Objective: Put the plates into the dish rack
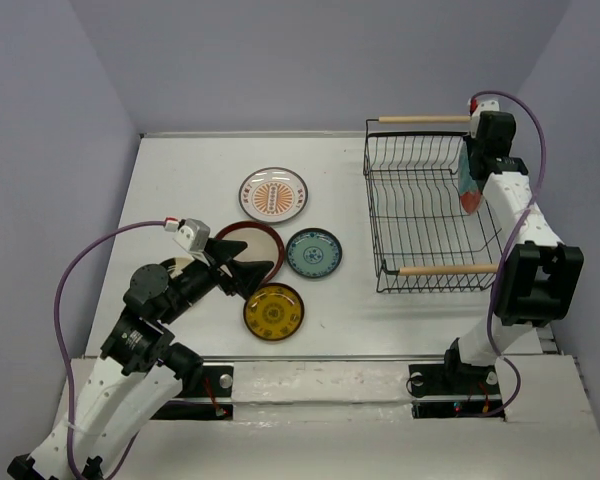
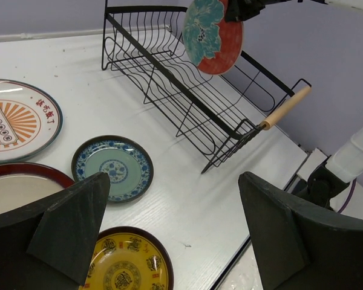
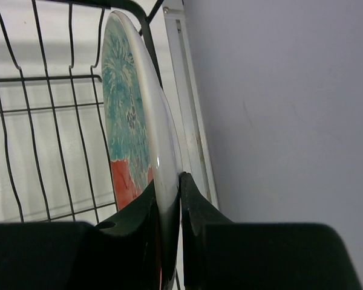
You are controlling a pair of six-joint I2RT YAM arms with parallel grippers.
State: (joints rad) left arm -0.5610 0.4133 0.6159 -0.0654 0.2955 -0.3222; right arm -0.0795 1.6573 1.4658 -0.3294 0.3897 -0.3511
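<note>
Where the left arm reaches over the white table, the left fingers, matte black wedges, stand spread and empty over a glossy amber-yellow plate. Beyond lie flat a dark-red-rimmed cream plate, a small teal-blue plate and a white plate with orange sunburst. Farthest, the right fingers pinch the rim of the upright teal-and-red plate at the black wire dish rack's right side.

Teal-and-red plate edgewise in right pincer
</note>
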